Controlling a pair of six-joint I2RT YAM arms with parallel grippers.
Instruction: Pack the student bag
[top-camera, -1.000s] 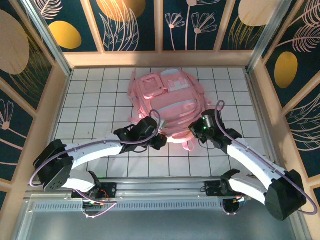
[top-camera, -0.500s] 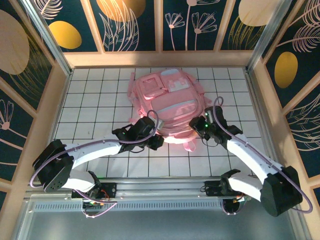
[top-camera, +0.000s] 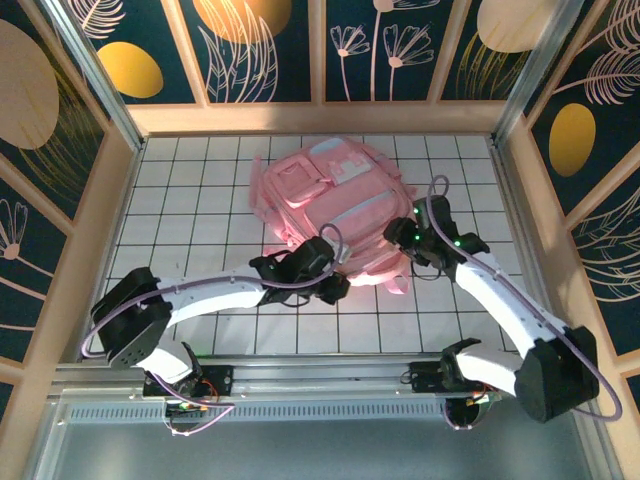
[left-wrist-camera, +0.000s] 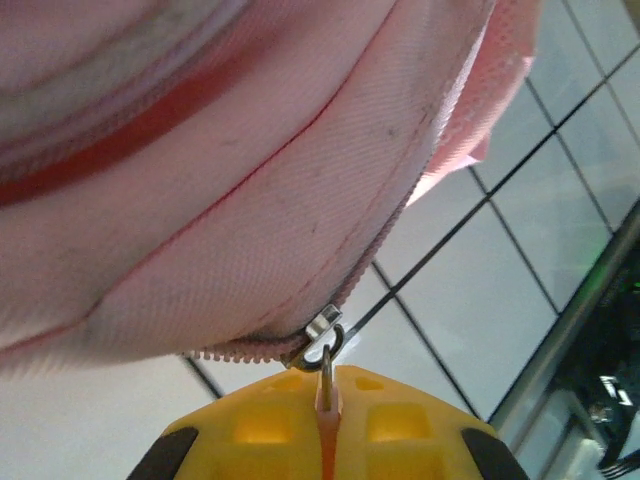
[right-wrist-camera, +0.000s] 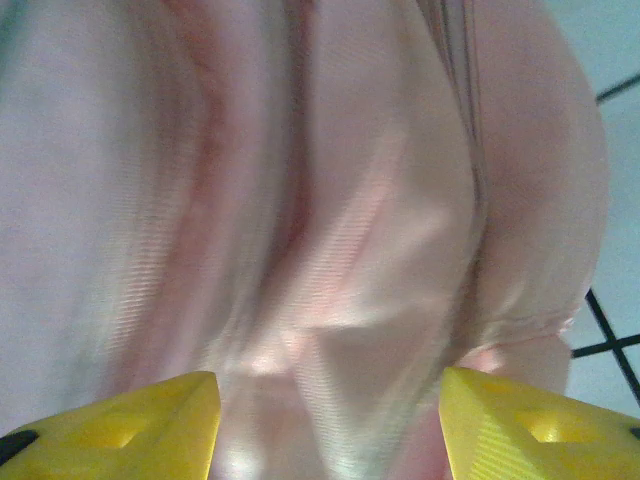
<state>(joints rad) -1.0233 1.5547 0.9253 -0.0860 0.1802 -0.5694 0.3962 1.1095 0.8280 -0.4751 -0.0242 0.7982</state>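
The student bag (top-camera: 330, 205), a big pink backpack with pale blue and white front pockets, lies in the middle of the tiled table. My left gripper (top-camera: 335, 288) is at the bag's near edge. In the left wrist view its yellow fingers (left-wrist-camera: 250, 430) are shut on the metal zipper pull (left-wrist-camera: 327, 362), whose slider (left-wrist-camera: 322, 330) sits on the pink zipper seam. My right gripper (top-camera: 400, 238) is at the bag's right side, open. Its yellow fingertips (right-wrist-camera: 150, 410) stand wide apart against the pink fabric (right-wrist-camera: 330, 250), with nothing pinched between them.
A pink strap loop (top-camera: 398, 284) sticks out from the bag's near right corner. Wooden walls (top-camera: 100, 220) fence the white tiled table (top-camera: 200, 190) on the left, right and back. A metal rail (top-camera: 330, 375) runs along the near edge by the arm bases.
The right gripper has opened and shifted up along the bag's right side. My left gripper moved to the right along the bag's near edge with the zipper pull. The bag shifted slightly.
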